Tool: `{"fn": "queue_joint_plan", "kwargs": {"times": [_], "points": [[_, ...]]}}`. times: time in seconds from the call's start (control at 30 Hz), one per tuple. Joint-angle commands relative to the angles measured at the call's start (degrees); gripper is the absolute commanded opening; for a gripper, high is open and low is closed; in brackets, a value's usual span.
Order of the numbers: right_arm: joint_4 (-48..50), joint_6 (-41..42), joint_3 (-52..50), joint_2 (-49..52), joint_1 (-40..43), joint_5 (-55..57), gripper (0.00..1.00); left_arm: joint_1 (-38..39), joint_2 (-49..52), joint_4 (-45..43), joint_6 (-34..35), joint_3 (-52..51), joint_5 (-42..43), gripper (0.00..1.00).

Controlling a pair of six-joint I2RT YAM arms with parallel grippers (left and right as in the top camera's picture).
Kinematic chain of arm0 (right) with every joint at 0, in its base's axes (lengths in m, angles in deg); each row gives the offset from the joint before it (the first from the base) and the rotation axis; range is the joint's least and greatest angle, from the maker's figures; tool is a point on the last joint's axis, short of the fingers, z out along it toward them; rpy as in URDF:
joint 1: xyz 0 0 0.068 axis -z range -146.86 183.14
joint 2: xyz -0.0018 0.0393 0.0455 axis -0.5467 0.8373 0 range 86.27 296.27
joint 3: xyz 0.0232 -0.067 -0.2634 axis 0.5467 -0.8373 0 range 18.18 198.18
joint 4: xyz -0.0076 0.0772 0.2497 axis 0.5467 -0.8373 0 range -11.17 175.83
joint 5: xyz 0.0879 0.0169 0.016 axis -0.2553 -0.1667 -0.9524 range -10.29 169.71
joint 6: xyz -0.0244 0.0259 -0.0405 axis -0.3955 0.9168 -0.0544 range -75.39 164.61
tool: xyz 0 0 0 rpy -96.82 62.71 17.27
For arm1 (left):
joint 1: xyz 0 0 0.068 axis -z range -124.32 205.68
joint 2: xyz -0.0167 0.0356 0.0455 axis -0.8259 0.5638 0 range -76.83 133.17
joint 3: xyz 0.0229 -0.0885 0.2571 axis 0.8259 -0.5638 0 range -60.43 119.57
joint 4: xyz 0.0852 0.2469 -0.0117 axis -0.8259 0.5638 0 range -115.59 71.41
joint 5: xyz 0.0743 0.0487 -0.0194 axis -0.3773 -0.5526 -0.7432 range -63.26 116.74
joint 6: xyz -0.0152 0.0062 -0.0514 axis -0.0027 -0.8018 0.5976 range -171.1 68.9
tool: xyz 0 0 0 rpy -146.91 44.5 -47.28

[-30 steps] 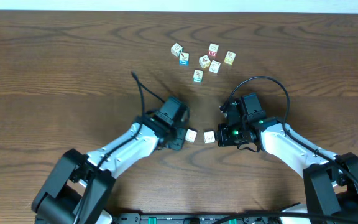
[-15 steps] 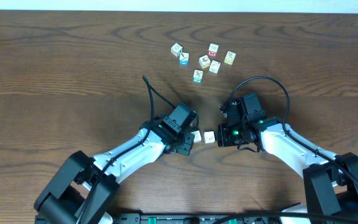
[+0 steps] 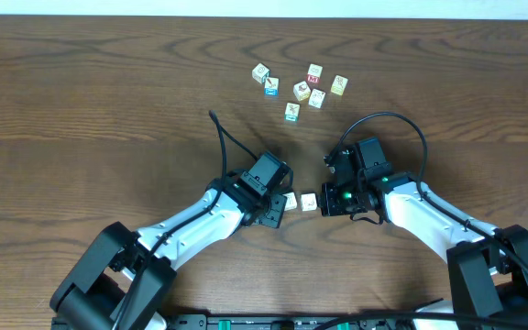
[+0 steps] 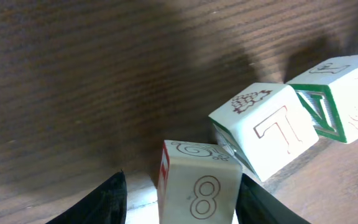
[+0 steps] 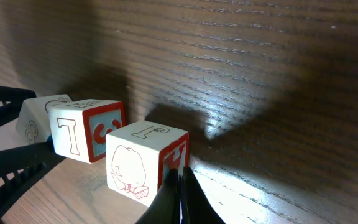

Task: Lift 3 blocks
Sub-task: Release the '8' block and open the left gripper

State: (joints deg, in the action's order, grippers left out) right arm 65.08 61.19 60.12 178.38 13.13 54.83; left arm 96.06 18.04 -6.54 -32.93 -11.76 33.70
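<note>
Arms both reach low and inward over the desk (image 3: 81, 92). Our left gripper (image 4: 180, 193) stands spread around the end one (marked 8) of three blocks (image 5: 89, 127) lying there in a row; our right gripper (image 5: 180, 186), pressed together, sits at the other end.

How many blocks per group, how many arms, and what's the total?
Far cluster of blocks: 7
Near row of blocks: 3 (counted in the wrist views; only two show overhead)
Arms: 2, left arm and right arm
Total: 12
</note>
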Motion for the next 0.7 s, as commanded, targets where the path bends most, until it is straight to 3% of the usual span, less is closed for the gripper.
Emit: {"fn": "queue_joint_plan", "kwargs": {"times": [0.0,0.37,0.5,0.67], "points": [[-0.04,0.52,0.33,0.15,-0.66,-0.68,0.01,-0.83,-2.32,0.20,-0.07,-0.02,-1.68,0.55],[0.00,0.52,0.33,0.15,-0.66,-0.70,0.01,-1.36,-12.79,6.25,-0.07,-0.02,-3.15,0.55],[-0.04,0.52,0.33,0.15,-0.66,-0.70,0.01,-1.36,-12.76,10.51,-0.04,-0.48,-3.17,0.32],[-0.02,0.52,0.33,0.15,-0.66,-0.68,0.01,-0.48,-12.74,11.93,2.82,-4.24,-3.15,0.19]]}}
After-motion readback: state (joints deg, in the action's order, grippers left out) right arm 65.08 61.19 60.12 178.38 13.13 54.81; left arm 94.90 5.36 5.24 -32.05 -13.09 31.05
